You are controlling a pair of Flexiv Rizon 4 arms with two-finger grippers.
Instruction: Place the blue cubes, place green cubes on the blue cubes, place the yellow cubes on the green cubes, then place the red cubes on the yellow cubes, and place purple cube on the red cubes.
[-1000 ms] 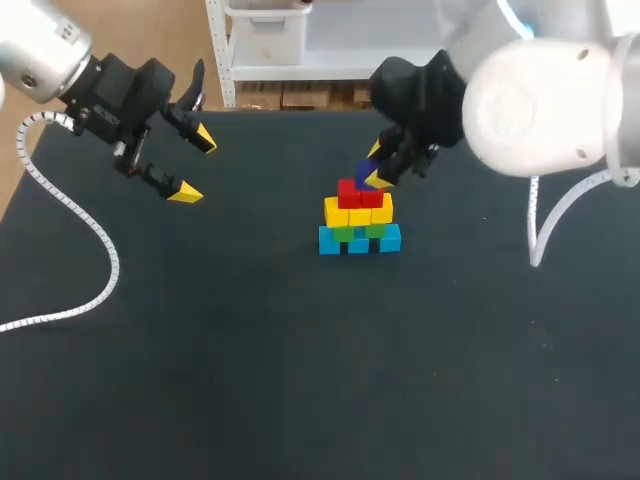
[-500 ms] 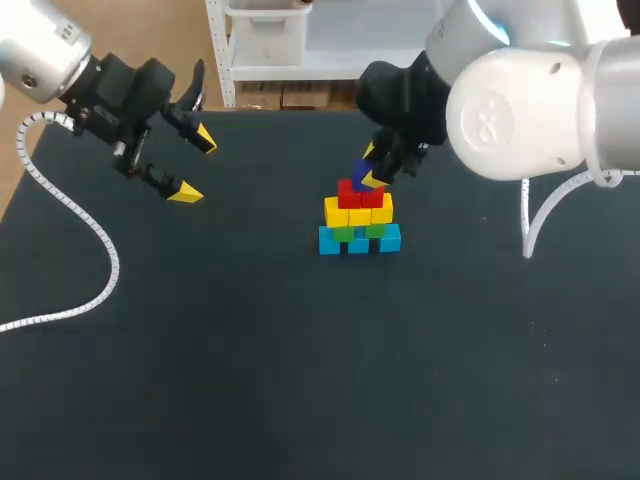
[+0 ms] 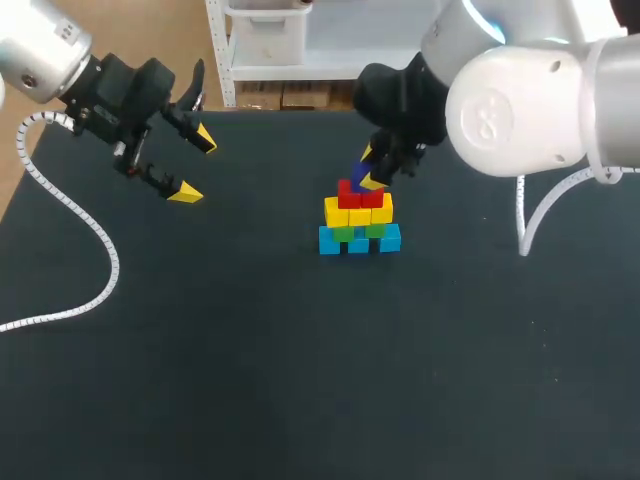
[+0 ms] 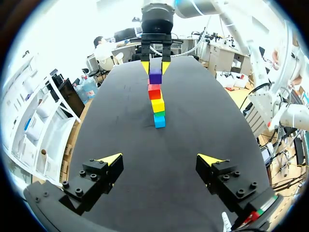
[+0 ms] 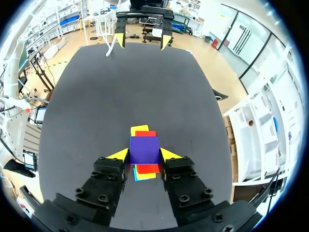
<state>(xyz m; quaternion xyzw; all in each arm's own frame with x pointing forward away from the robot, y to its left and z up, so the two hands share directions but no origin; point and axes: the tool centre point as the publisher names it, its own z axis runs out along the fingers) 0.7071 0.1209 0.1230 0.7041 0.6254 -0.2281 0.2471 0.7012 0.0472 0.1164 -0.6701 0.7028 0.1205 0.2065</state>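
A small pyramid of cubes stands mid-table: blue cubes (image 3: 358, 241) at the base, green cubes (image 3: 346, 232) on them, then yellow cubes (image 3: 358, 212), then red cubes (image 3: 360, 196). My right gripper (image 3: 369, 172) is shut on the purple cube (image 3: 361, 178) directly over the red cubes. In the right wrist view the purple cube (image 5: 144, 149) sits between both fingers of that gripper (image 5: 144, 154), with the red cubes (image 5: 147, 168) under it. The left wrist view shows the purple cube (image 4: 155, 76) at or just above the red cube (image 4: 154, 91). My left gripper (image 3: 195, 166) hangs open and empty at the far left.
A white coiled cable (image 3: 70, 215) from the left arm lies over the table's left side. The black tabletop (image 3: 300, 380) stretches bare in front of the stack. My left gripper (image 4: 160, 159) faces the stack from a distance.
My right arm has shifted slightly left with the purple cube, bringing it over the red cubes. The left arm has stayed put.
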